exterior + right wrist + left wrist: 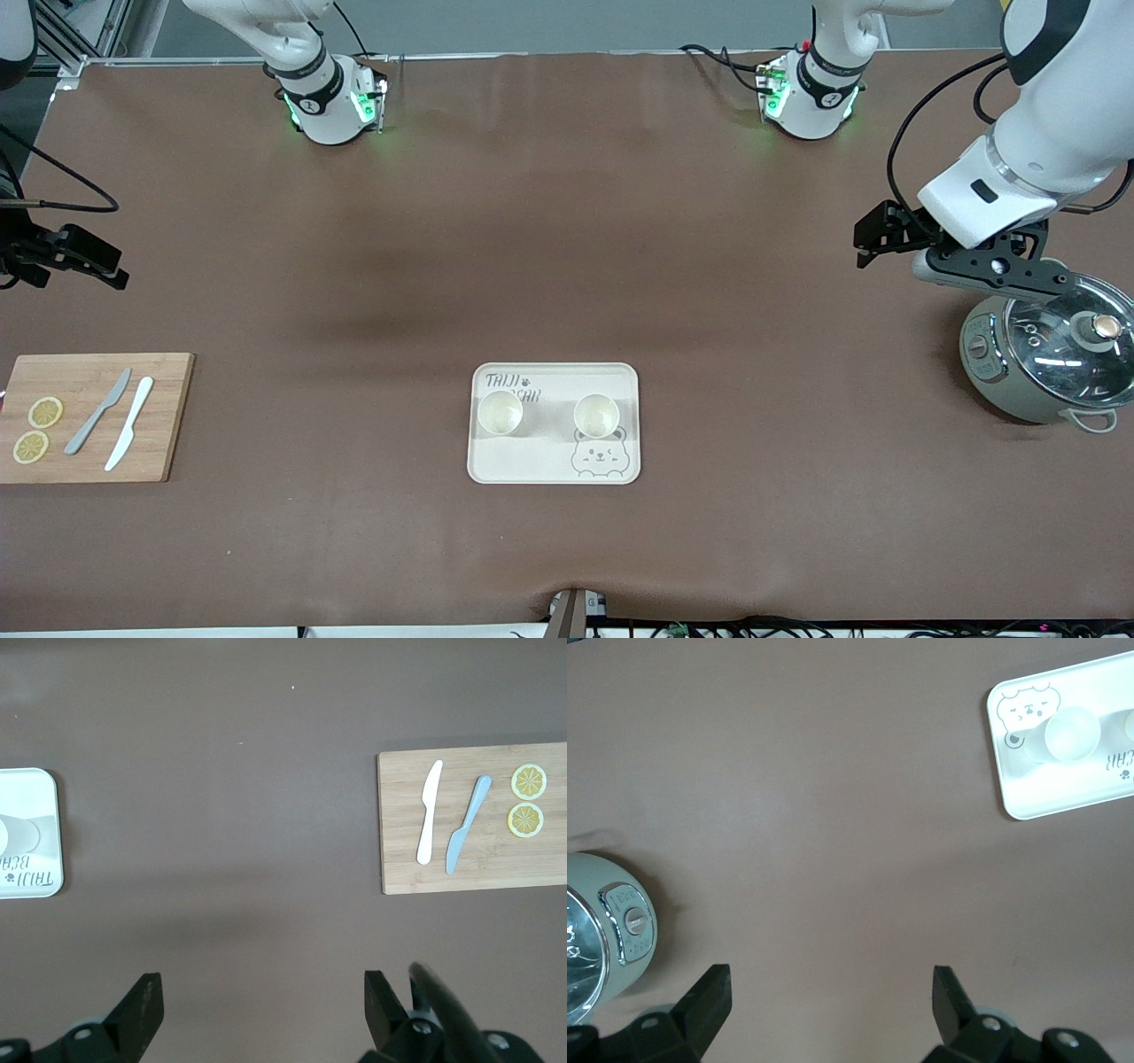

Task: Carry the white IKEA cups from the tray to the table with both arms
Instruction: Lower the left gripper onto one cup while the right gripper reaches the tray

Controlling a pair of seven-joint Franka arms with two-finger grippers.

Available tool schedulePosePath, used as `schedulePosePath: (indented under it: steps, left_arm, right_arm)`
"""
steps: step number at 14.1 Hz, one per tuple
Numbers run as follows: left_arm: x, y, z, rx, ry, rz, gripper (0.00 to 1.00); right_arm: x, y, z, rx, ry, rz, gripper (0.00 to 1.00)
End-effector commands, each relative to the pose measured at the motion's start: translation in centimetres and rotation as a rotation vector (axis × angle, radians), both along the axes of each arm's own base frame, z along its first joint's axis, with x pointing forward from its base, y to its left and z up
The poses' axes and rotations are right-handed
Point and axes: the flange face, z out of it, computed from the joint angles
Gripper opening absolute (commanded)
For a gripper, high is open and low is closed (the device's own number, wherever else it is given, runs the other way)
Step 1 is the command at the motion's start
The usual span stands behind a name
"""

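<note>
Two white IKEA cups stand upright and side by side on the cream bear-print tray in the middle of the table. One cup is toward the right arm's end. The other cup is toward the left arm's end, by the bear print. My left gripper is open and empty, up over the table beside the cooker. Its wrist view shows its own jaws, the tray and one cup. My right gripper is open and empty over the table's right-arm end, and shows in its wrist view.
A wooden cutting board with two knives and two lemon slices lies at the right arm's end and also shows in the right wrist view. A grey-green cooker with a glass lid stands at the left arm's end.
</note>
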Motion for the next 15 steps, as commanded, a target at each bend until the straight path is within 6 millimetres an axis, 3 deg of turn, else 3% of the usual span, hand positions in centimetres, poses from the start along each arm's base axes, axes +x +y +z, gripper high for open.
schedulePosePath:
  steps: [1,7,8,9,11,15]
  left_arm:
    - [0.2,0.2,0.3,0.039,-0.017,-0.022,1.0]
    - [0.6,-1.5,-1.0,-0.003,0.009,-0.012,1.0]
    - [1.1,-2.0,-2.0,-0.018,0.03,0.042,1.0]
    - [2.1,-3.1,-1.8,-0.028,0.018,0.101,1.0]
    - [4.7,-6.0,-3.3,-0.04,0.018,0.105,1.0]
    - [7.6,-12.4,-10.9,-0.031,0.068,0.074,1.0]
  right_arm:
    - [-0.9,0.0,0.3,0.013,-0.008,0.005,1.0]
    - [-0.9,0.0,0.2,0.013,-0.006,0.005,1.0]
    - [-0.9,0.0,0.3,0.013,-0.008,0.005,1.0]
    - [-0.9,0.0,0.3,0.013,-0.008,0.005,1.0]
    - [-0.9,0.0,0.3,0.013,-0.008,0.005,1.0]
    - [-0.7,-0.3,0.8,0.012,-0.014,0.011,1.0]
